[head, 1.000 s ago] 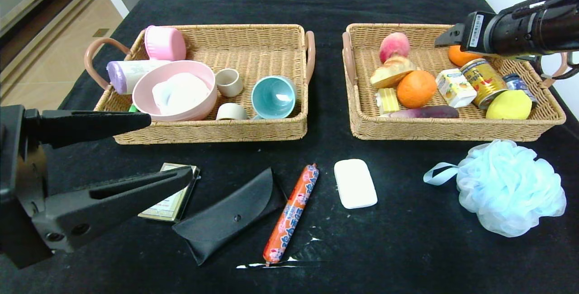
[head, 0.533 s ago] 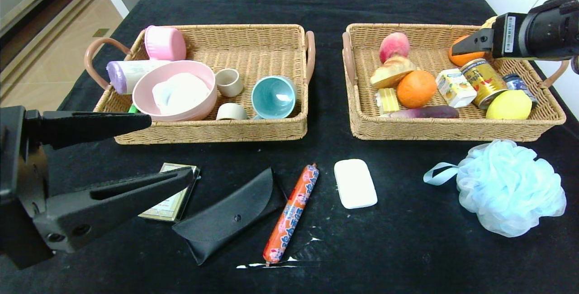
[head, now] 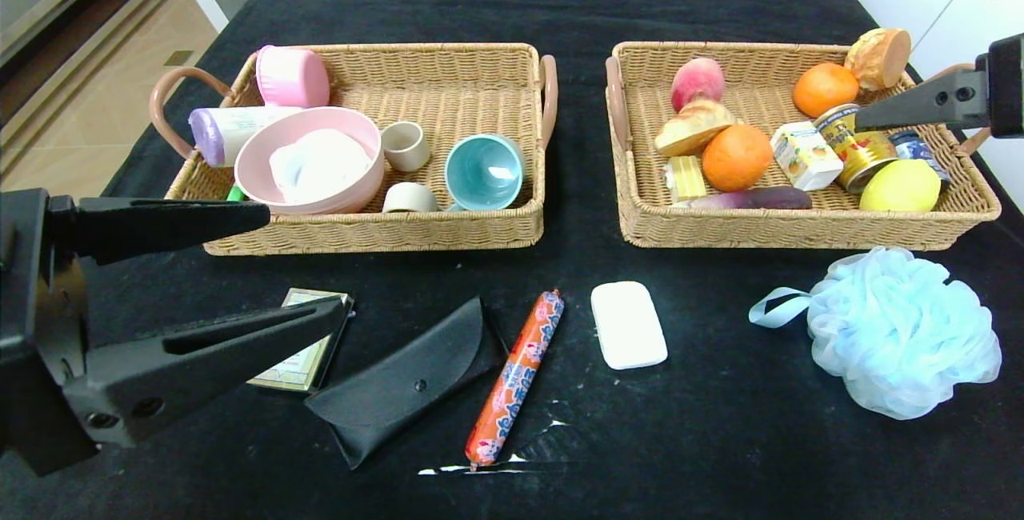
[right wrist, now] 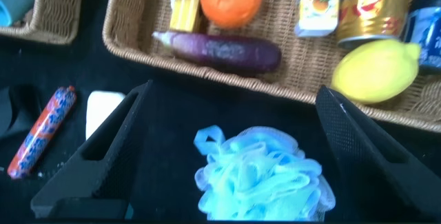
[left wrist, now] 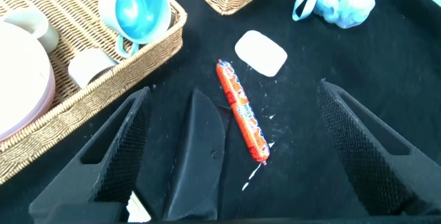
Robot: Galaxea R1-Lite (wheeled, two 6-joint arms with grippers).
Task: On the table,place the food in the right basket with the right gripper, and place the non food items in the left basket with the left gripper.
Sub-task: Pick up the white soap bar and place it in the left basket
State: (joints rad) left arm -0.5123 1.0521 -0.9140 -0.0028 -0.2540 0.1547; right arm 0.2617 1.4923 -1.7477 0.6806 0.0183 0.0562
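Baskets: two, the left basket (head: 448, 228) and the right basket (head: 800, 228)
Between the baskets and the near table (head: 720, 440) edge: one sausage stick (head: 516, 376), one soap bar (head: 628, 324), one black pouch (head: 408, 380), one card box (head: 308, 360), one bath pouf (head: 900, 332)
In the right basket: two oranges (head: 736, 157), one carton (head: 804, 154), one lemon (head: 900, 186)
In the left basket: one teal cup (head: 483, 172), one pink bowl (head: 308, 160)

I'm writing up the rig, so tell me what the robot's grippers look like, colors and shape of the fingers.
The left gripper has two long, tapered matte-black fingers on a blocky black base with round screw holes. Their inner pads are cross-hatched. The right gripper looks the same: black wedge fingers, textured pads.
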